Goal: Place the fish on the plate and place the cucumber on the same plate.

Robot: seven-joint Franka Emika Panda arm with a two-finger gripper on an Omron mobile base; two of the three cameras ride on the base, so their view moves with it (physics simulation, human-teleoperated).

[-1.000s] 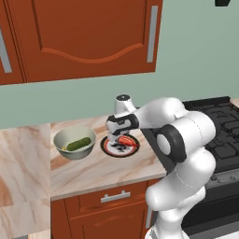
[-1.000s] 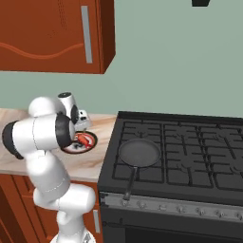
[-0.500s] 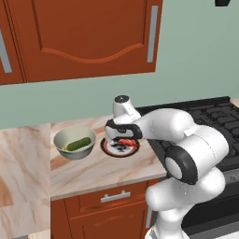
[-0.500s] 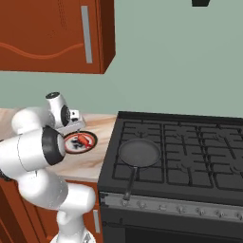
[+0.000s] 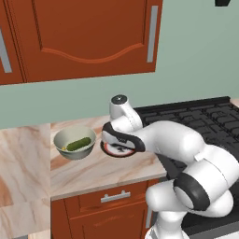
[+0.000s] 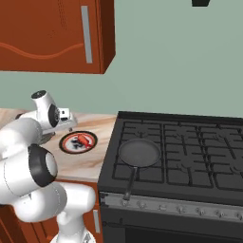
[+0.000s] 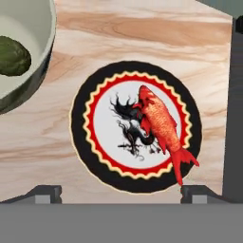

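Observation:
The red-orange fish [image 7: 159, 124] lies flat on the right half of the black-rimmed plate [image 7: 102, 142], its tail reaching the rim. My gripper [image 7: 122, 193] hangs open straight above the plate with nothing between its wide-apart fingers. From the left base view my hand covers part of the plate [image 5: 112, 151], and the gripper [image 5: 122, 143] is just over it. The dark green cucumber [image 5: 78, 144] rests in the pale bowl [image 5: 59, 140] left of the plate; its end [image 7: 12, 54] peeks in at the hand view's upper left. The fish [image 6: 84, 139] on the plate [image 6: 71, 144] also shows from the right.
A black stove [image 6: 190, 152] stands right of the marble counter [image 5: 88, 170], with a black frying pan [image 6: 139, 153] on its near-left burner. Wooden wall cabinets [image 5: 79, 37] hang above. The counter's front edge runs just below the plate.
The arm's elbow has swung down and to the right while the hand edged slightly left, still over the plate. The fish stays lying on the plate.

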